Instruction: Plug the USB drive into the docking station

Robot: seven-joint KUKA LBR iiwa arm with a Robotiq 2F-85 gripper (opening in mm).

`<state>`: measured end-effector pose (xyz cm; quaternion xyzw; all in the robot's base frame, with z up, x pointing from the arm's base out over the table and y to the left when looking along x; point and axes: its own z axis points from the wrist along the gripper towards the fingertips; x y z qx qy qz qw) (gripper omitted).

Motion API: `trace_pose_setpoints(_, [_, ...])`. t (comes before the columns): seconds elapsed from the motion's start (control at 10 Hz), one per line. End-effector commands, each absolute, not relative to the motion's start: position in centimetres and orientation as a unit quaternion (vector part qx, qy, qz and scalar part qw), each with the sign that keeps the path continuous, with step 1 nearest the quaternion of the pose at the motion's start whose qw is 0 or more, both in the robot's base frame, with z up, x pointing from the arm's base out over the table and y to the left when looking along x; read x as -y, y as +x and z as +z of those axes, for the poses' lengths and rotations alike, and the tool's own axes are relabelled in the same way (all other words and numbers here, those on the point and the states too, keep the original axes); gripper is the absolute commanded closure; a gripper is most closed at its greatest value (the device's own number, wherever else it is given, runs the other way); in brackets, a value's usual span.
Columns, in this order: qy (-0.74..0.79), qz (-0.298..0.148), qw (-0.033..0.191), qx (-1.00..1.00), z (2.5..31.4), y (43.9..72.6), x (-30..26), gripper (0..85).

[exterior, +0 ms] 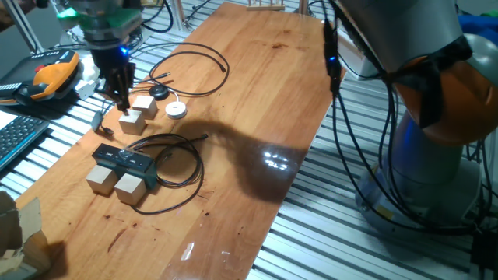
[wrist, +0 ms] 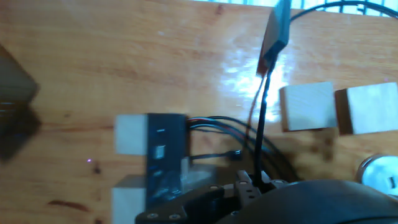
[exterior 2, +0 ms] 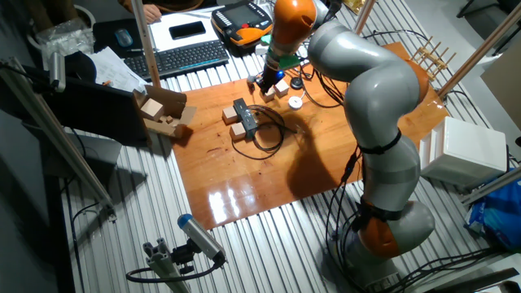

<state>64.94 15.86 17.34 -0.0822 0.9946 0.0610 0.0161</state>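
The USB drive point(exterior: 100, 122) is a small dark grey stick lying on the wooden table close to its left edge. In the hand view it point(wrist: 275, 31) shows near the top. My gripper point(exterior: 122, 103) hangs just right of it, above two pale wooden cubes point(exterior: 137, 115). Its dark fingers taper to a single tip with something small between them. The gripper also shows in the other fixed view point(exterior 2: 263, 84). The docking station point(exterior: 123, 159) is a flat black bar nearer the front, with a looped black cable point(exterior: 183, 167). It shows in the hand view point(wrist: 165, 155) and in the other fixed view point(exterior 2: 242, 115).
Two more wooden cubes point(exterior: 117, 184) sit against the docking station's front. A white round disc point(exterior: 177, 110) and a small black puck point(exterior: 159, 92) on a cable lie right of the gripper. A keyboard point(exterior: 17, 138) and an orange pendant point(exterior: 53, 75) lie off the table's left edge.
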Motion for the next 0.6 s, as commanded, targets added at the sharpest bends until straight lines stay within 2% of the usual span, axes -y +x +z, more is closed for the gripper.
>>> trace_pose_setpoints(0.0, [-0.077,0.054,0.022,-0.995,16.9,64.4,-17.5,85.0])
trace_pose_setpoints(0.2, [-0.062,0.059,0.029,-0.996,15.0,63.1,-18.6,85.0])
trace_pose_setpoints(0.5, [-0.053,0.059,0.025,-0.997,14.9,61.1,-20.3,85.0])
